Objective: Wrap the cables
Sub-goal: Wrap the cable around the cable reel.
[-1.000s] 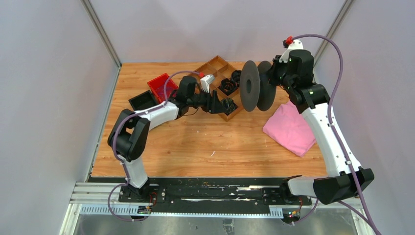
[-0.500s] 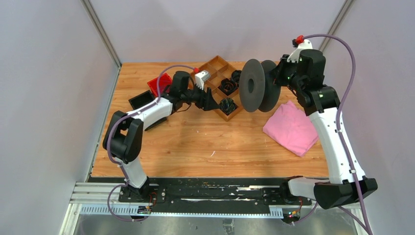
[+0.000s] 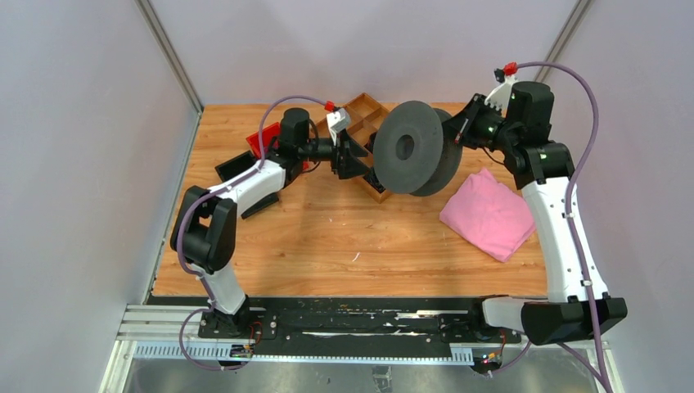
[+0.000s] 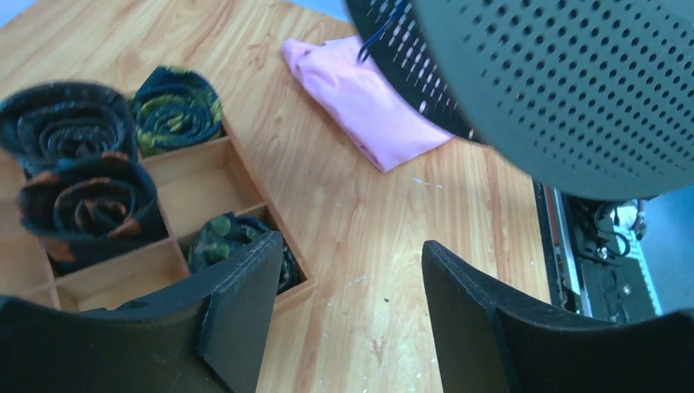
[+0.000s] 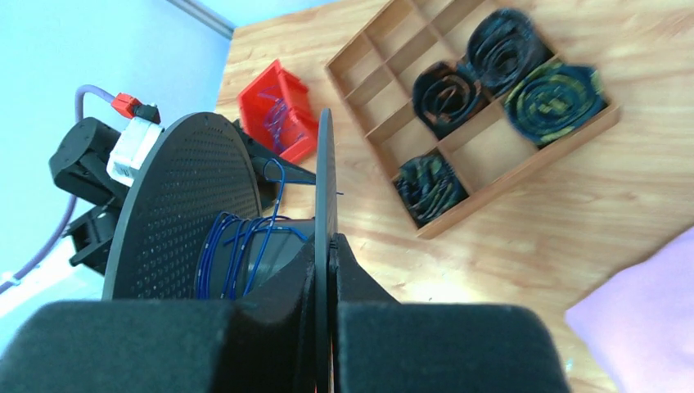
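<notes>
We look down on a light wooden worktop (image 3: 327, 246) closed in by plain pale grey walls on the left (image 3: 82, 164), right (image 3: 646, 164) and far side (image 3: 368, 41). Metal posts (image 3: 168, 53) stand at the far corners. A black rail (image 3: 360, 321) runs along the near edge.

Four coiled cables (image 5: 446, 90) lie in one wooden divided tray (image 5: 524, 168) at twelve o'clock on the surface (image 3: 327, 237), one coil to a compartment. One dark grey spool (image 3: 407, 147), with two perforated discs, carries blue wire (image 5: 233, 250) whose turns are too crowded to count. One red bin (image 5: 278, 110) and one black bin (image 3: 236, 167) stand at ten o'clock. One pink cloth (image 3: 487, 217) lies at three o'clock.
</notes>
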Robot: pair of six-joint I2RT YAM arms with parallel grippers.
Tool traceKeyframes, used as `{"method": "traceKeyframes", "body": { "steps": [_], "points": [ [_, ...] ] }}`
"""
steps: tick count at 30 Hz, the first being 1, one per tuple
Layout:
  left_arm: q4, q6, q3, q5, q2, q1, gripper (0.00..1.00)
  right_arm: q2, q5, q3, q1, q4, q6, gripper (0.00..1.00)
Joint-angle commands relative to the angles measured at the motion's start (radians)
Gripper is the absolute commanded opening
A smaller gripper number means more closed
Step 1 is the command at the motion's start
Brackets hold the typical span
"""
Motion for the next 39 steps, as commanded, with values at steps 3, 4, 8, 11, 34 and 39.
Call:
{"method": "traceKeyframes", "body": {
  "steps": [3,4,8,11,34,39],
  "points": [
    [0.078,0.245,-0.032,0.088,-0.058,-0.008,0.69,0.011,-0.232,-0.074,-0.04,0.107,0.185,0.01],
    [0.09,0.247,-0.038,0.086,-0.062,-0.004,0.69,0.012,-0.256,-0.087,-0.04,0.115,0.204,0.01],
    [0.118,0.283,-0.073,0.095,-0.092,-0.003,0.69,0.01,-0.319,-0.137,-0.039,0.154,0.247,0.01],
    [0.127,0.321,-0.103,0.121,-0.118,0.001,0.68,0.008,-0.346,-0.158,-0.038,0.16,0.256,0.01],
    [1.219,-0.632,-0.111,0.156,0.064,0.083,0.59,-0.018,-0.366,-0.181,-0.032,0.179,0.267,0.01],
    [0.978,-0.505,-0.133,0.092,0.03,0.12,0.54,-0.011,-0.328,-0.153,-0.034,0.14,0.216,0.01]
  ]
}}
